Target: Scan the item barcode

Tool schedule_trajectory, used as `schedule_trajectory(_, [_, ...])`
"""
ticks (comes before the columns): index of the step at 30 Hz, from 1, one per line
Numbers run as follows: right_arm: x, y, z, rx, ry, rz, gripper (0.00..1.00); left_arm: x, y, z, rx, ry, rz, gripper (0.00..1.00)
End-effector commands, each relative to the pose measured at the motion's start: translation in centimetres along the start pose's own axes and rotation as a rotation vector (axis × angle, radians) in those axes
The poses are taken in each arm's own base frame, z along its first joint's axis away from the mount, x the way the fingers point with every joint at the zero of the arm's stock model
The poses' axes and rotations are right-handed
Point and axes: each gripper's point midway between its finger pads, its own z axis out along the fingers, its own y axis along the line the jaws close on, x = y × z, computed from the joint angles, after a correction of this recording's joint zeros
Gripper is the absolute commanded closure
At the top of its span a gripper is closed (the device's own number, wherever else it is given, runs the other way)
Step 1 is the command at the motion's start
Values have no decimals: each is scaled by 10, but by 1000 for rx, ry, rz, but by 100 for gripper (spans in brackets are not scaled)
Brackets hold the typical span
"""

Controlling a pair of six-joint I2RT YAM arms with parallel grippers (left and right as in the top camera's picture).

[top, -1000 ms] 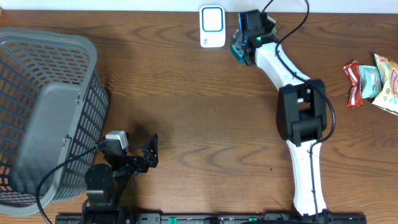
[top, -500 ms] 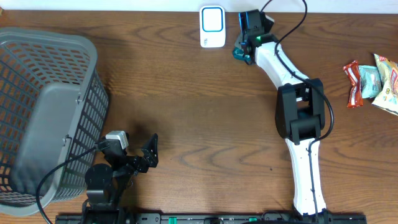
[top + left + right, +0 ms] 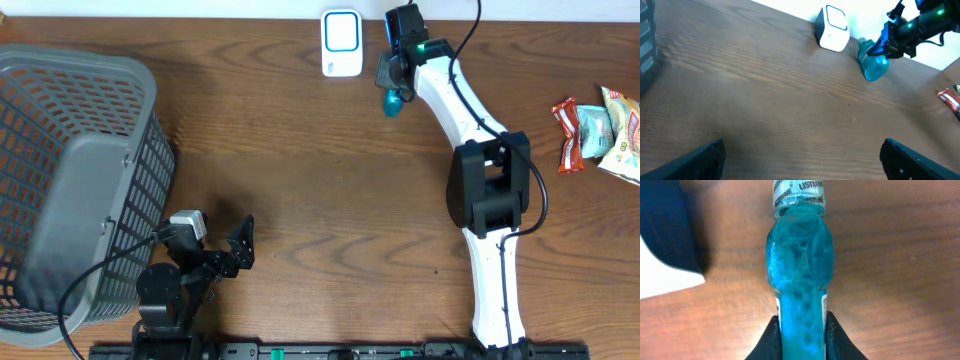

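- Our right gripper has its two fingers pressed against either side of a small bottle of blue mouthwash, pinching its lower body, as the right wrist view shows plainly.
- The bottle's label band with lettering sits at the far end from our fingers, and blue liquid fills the bulged middle.
- From overhead, the bottle shows as a teal shape at the tip of the right arm, near the table's far edge and just beside the white scanner, slightly nearer to us than it.
- In the left wrist view the bottle hangs tilted from the right gripper, with its lower end close to the wood; we cannot tell whether it touches.
- The scanner stands upright on the table against the pale wall.
- Our left gripper has its jaws spread wide, one dark finger at each lower corner of its own view, with bare wood between them.
- Overhead, that left gripper rests near the front edge, close beside the grey basket.
- Several snack packets lie at the right edge of the wooden table, well apart from the bottle.
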Motion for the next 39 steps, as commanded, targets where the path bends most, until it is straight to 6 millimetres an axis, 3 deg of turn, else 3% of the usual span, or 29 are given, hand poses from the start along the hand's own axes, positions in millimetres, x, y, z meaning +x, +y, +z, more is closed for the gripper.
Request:
schedule_trajectory(1, [119, -31, 73, 128, 349, -184, 91, -2, -1, -1, 7, -6, -1, 2])
schedule_trajectory(7, [120, -31, 67, 248, 314, -277, 83, -2, -1, -1, 7, -6, -1, 2])
schedule_trajectory(9, [118, -30, 64, 320, 268, -253, 76, -2, -1, -1, 7, -6, -1, 2])
schedule_trajectory(12, [119, -16, 61, 341, 231, -268, 66, -2, -1, -1, 7, -6, -1, 2])
schedule_trajectory(15, [124, 0, 61, 325, 214, -286, 62, -2, -1, -1, 7, -6, -1, 2])
schedule_trajectory(20, [137, 11, 56, 338, 220, -233, 78, -2, -1, -1, 7, -6, -1, 2])
schedule_trajectory(24, [145, 8, 55, 357, 243, -213, 96, -2, -2, -1, 7, -6, -1, 2])
schedule_trajectory(26, [146, 3, 53, 387, 239, -200, 99, -2, -1, -1, 7, -6, -1, 2])
schedule_trajectory(29, [132, -13, 44, 505, 157, -165, 99, -2, -1, -1, 7, -6, -1, 2])
schedule_trajectory(33, [100, -27, 15, 654, 5, -144, 99, -2, -1, -1, 7, -6, -1, 2])
schedule_trajectory(39, [64, -16, -32, 670, -138, -73, 99, -2, -1, -1, 7, -6, -1, 2])
